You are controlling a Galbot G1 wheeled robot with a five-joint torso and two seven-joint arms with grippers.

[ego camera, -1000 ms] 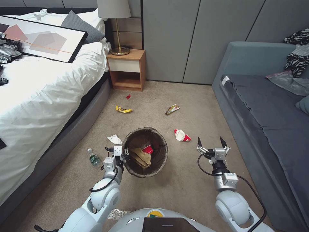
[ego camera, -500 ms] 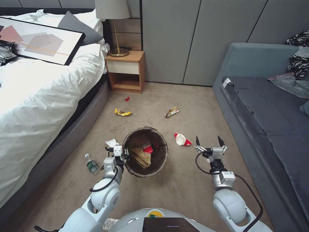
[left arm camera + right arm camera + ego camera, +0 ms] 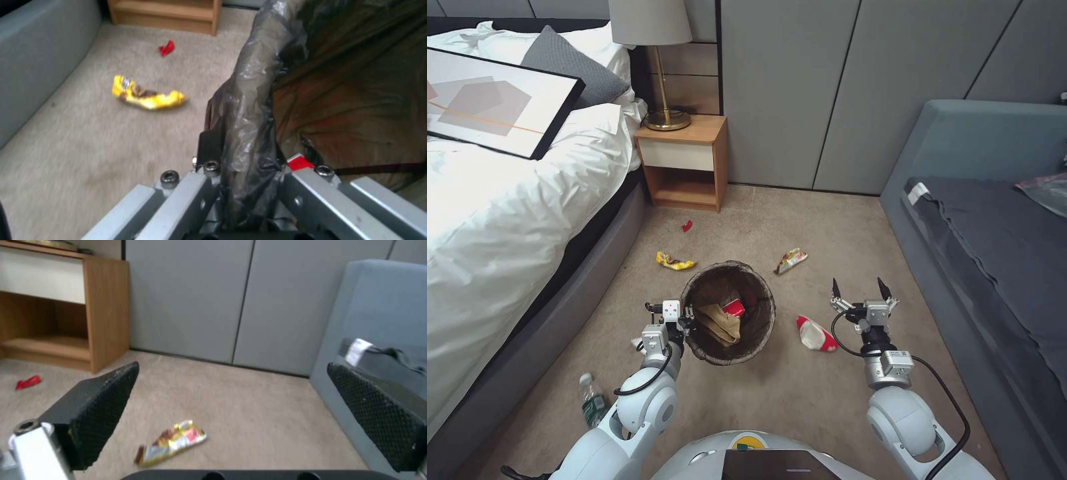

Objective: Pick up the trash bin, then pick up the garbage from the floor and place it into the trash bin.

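The robot has rolled forward with the left tool [image 3: 682, 319] clamped on the bin [image 3: 728, 313], so the red-and-white cup [image 3: 816, 335] now lies at the bin's 3 o'clock, beside the right tool [image 3: 858, 291], whose fingers stand apart.

Glossy plastic-lined trash bin [image 3: 728, 313], matt carpet [image 3: 800, 393]

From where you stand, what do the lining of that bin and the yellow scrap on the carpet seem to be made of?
The trash bin lining looks like thin dark plastic film: in the left wrist view it shows glossy, crinkled folds over the rim, pinched by the left gripper. The yellow wrapper seems shiny printed foil or plastic, crumpled with bright highlights; which one I cannot tell.
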